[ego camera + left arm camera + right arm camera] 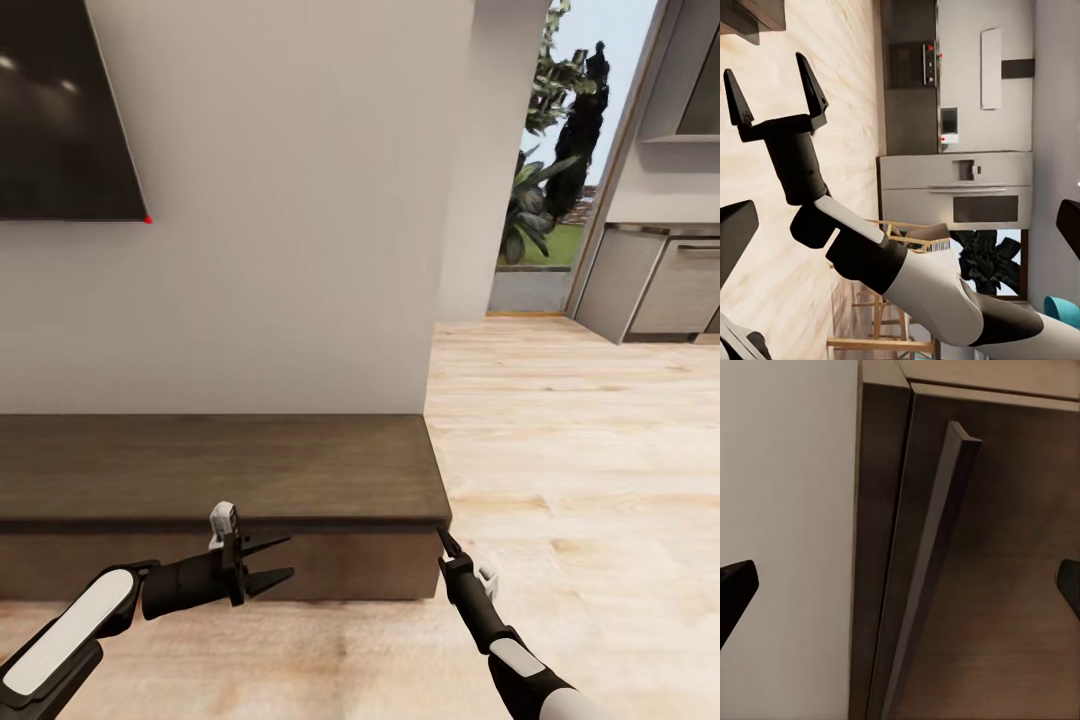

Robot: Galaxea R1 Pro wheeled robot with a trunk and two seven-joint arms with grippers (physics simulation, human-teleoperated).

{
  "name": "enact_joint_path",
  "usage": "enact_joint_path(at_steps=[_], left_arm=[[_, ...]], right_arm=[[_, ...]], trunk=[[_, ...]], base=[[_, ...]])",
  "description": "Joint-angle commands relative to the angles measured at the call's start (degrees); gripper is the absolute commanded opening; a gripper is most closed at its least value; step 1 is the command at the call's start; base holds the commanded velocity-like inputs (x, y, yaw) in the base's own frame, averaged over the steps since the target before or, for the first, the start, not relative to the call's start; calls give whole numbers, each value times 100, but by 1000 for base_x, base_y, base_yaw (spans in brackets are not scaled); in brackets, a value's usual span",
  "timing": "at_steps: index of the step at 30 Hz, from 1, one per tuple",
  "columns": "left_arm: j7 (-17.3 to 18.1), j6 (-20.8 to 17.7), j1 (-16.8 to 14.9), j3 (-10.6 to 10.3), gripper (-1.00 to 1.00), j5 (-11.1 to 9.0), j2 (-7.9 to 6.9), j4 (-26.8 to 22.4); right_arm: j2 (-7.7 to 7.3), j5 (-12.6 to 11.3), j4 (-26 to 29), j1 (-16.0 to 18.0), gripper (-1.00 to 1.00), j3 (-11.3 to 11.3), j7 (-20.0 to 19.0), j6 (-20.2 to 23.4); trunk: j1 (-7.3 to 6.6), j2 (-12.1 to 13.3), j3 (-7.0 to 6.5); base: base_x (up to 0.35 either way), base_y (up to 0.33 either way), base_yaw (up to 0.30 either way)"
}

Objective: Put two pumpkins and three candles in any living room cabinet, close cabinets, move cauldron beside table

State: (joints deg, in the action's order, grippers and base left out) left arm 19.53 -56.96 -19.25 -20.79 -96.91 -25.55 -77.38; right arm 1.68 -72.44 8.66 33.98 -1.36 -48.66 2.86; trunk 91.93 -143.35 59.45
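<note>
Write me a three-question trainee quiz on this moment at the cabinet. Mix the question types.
1. True or false: the cabinet top carries a pumpkin.
2. Which end effector is at the cabinet's end corner? A) left end effector B) right end effector
3. In the right wrist view, how does the cabinet door panel sit?

Key
1. False; the top is bare.
2. B.
3. Closed, its edge lying along the frame.

cabinet (220,470): dark-brown wood, matt, fine grain | floor (580,450): light wood planks, slight sheen | wall (290,200): smooth matt paint | TV screen (55,110): glossy black | left gripper (281,561): matt black plastic
</note>
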Motion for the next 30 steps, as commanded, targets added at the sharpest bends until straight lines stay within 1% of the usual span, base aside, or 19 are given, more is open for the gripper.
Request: enact_joint_path(at_steps=[1,10,24,30], left_arm=[[51,0,-5,-13,100,32,-4,4],[51,0,-4,-37,100,31,-3,4],[51,0,-2,-39,100,31,-3,4],[51,0,-4,-44,100,31,-3,4]], right_arm=[[0,-23,-4,3,100,-13,-21,33],[-1,-33,-4,3,100,-13,-21,38],[-1,-34,-52,3,100,-13,34,39],[-1,-26,-74,3,100,-78,86,39]], trunk=[[0,-2,5],[0,-2,5],[0,-2,5],[0,-2,5]], base=[[98,0,0],[29,0,0],[71,0,0],[6,0,0]])
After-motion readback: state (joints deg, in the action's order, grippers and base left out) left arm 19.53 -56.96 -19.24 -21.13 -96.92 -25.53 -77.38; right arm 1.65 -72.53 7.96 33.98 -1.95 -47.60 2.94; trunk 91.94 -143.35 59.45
